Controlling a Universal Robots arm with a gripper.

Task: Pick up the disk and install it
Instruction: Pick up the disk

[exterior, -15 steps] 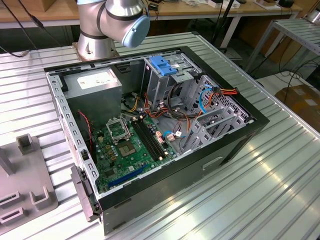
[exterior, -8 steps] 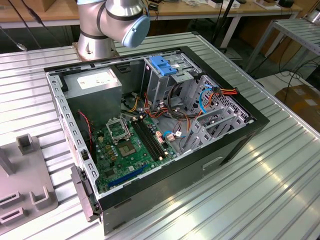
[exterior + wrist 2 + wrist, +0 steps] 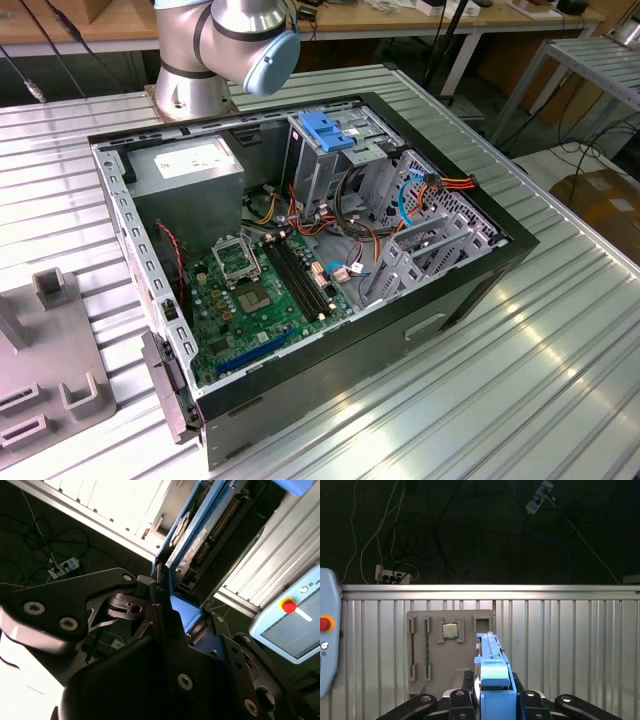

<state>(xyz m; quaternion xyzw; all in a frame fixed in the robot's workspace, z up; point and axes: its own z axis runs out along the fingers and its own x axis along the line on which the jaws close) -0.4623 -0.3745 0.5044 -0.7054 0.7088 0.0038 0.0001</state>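
A ribbed metal surface carries everything here. In the exterior view, a grey fixture plate lies at the surface's edge on the exterior view's left. An open computer case rests on its side at the middle of the surface, with its green motherboard exposed. The arm's base stands by the far edge behind the case. A chunky blue latch piece caps the drive cage at the case's far side. A thin light-blue cable curls just beside the cage, toward the exterior view's right.

In the first wrist view the claw is clenched on the disk, gripping it edge-on with a blue rail showing. The disk hangs over the ribbed surface near the fixture plate, where a processor chip sits in one pocket.
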